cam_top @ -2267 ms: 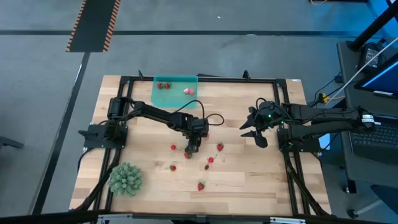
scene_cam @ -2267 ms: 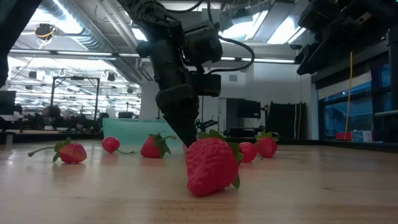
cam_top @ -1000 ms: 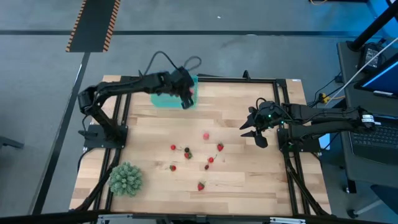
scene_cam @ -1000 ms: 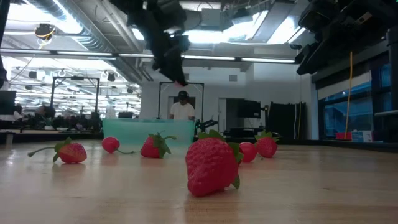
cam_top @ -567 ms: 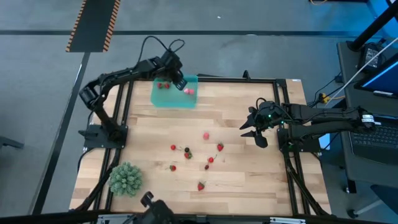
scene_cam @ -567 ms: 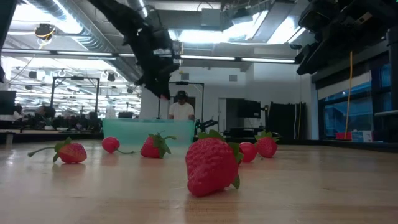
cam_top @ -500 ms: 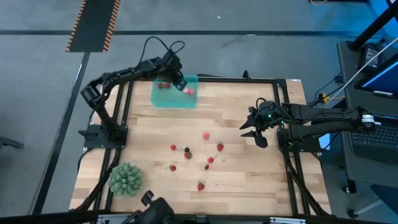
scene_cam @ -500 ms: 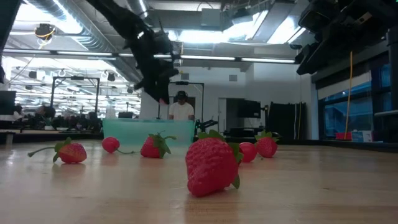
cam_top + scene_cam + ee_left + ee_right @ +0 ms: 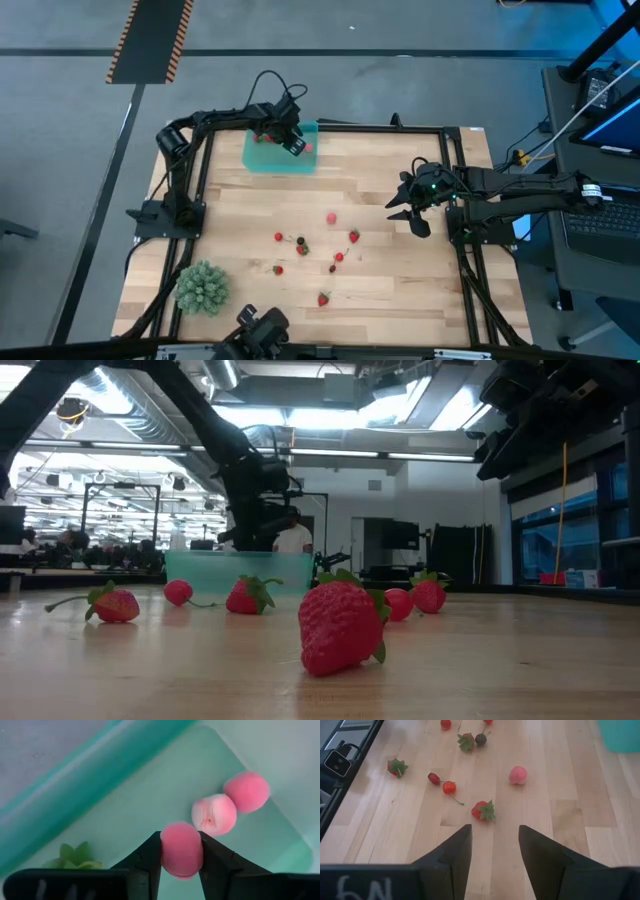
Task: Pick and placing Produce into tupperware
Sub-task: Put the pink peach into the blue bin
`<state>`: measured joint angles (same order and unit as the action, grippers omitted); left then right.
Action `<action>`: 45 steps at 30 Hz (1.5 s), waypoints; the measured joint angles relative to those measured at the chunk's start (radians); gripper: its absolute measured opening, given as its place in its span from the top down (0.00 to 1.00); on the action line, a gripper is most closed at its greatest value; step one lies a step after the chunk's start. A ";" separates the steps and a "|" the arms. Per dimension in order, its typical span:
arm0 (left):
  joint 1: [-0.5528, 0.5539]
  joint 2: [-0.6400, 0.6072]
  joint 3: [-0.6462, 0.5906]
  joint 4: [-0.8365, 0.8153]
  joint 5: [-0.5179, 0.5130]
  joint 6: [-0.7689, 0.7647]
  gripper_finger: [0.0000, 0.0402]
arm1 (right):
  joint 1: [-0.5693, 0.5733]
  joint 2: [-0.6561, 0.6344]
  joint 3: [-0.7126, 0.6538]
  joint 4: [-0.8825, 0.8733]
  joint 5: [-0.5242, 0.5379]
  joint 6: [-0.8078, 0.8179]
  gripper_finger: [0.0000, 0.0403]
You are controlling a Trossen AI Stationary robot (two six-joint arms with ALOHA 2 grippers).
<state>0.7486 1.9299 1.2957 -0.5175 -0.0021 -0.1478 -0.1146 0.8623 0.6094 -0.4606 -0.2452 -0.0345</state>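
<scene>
While the left pincer (image 9: 181, 851) pinches a pink fruit (image 9: 181, 849) over the tupperware (image 9: 262, 157), best lower first, then release beside the two pink fruits (image 9: 214, 814) already inside.

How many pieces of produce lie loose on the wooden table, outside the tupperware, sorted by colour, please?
Red pieces, bright to deep red: 7
Pink pieces: 1
Dark pieces: 1
Total loose on the table: 9
</scene>
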 joint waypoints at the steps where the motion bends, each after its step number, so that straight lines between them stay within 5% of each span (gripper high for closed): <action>1: 0.000 0.007 0.000 -0.001 0.001 0.000 0.75 | 0.000 0.000 0.000 0.000 0.000 0.000 0.59; 11: -0.001 0.044 0.000 -0.008 0.022 0.000 0.76 | 0.000 0.000 0.000 0.000 0.000 0.000 0.59; 30: -0.004 0.044 0.005 -0.012 0.023 -0.009 0.57 | 0.000 0.000 0.000 -0.001 0.000 0.004 0.59; 45: -0.070 0.044 0.352 -0.456 0.072 -0.008 0.54 | 0.000 0.000 0.000 -0.001 0.000 0.003 0.59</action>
<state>0.6788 1.9736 1.6477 -0.9731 0.0696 -0.1558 -0.1143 0.8623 0.6094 -0.4614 -0.2455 -0.0311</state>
